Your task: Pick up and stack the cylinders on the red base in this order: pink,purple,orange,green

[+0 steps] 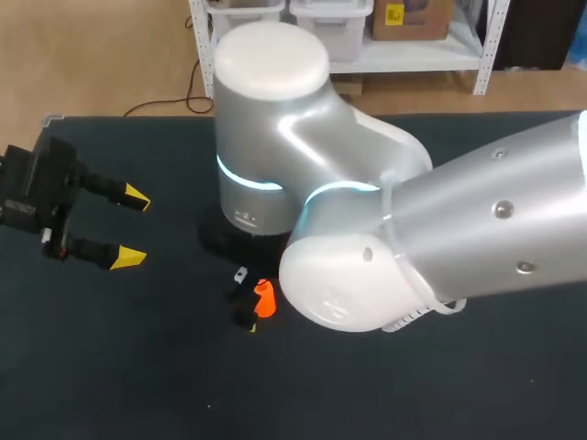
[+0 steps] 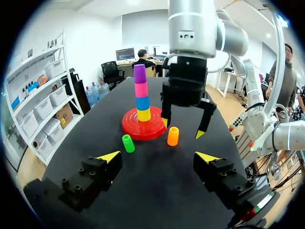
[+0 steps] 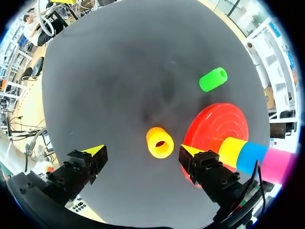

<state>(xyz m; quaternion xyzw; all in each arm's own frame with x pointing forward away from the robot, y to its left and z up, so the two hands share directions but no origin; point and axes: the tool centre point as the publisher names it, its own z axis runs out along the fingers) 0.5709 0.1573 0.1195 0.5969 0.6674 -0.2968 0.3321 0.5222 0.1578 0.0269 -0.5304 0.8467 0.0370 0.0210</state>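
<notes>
Right gripper [image 3: 141, 151] hangs wide open, empty, over the orange cylinder [image 3: 159, 142] beside the red base [image 3: 214, 125]; left gripper [image 2: 158, 156] likewise open.

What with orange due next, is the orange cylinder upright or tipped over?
Upright: the orange cylinder stands on end beside the red base, and the right wrist view looks into its open top.

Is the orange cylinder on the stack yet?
No, the orange cylinder stands on the table beside the red base, below the open right hand.
</notes>
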